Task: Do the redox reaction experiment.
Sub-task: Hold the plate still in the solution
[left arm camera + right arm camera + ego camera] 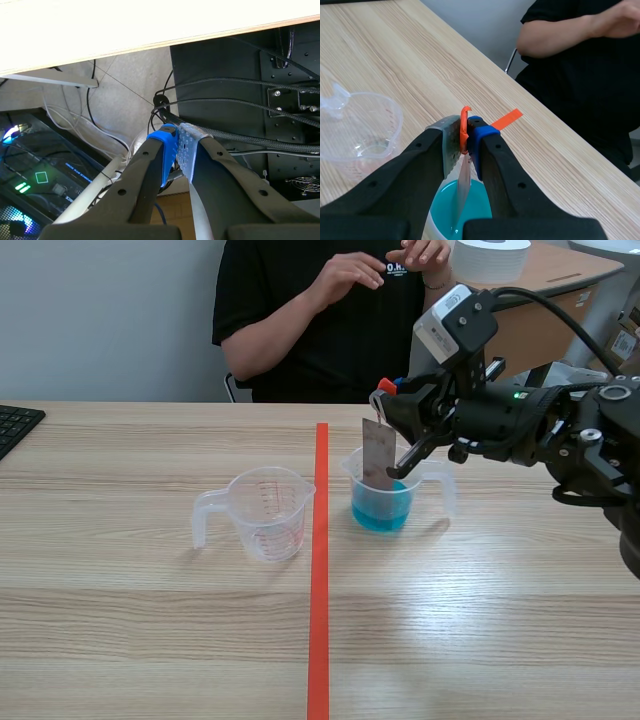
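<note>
Now, strip (pixel 377 450) in blue-liquid cup (pixel 357 472).

Gap between empty jug (pixel 268 515), blue-filled jug (pixel 380 510)

The right arm (pixel 540 425) comes in from the right side. It is held up above the table (pixel 150 640) and reaches toward the middle. The right gripper (pixel 465 135) tips a bit downward. Its two fingers squeeze a red-orange tie from which a thin metal strip (pixel 464 187) hangs, with the grey pad (pixel 451 142) on one side and the blue pad (pixel 479 137) on the other. The left gripper (pixel 179 137) is down low, below the table's edge. Its two fingers are pressed together with nothing between them.
</note>
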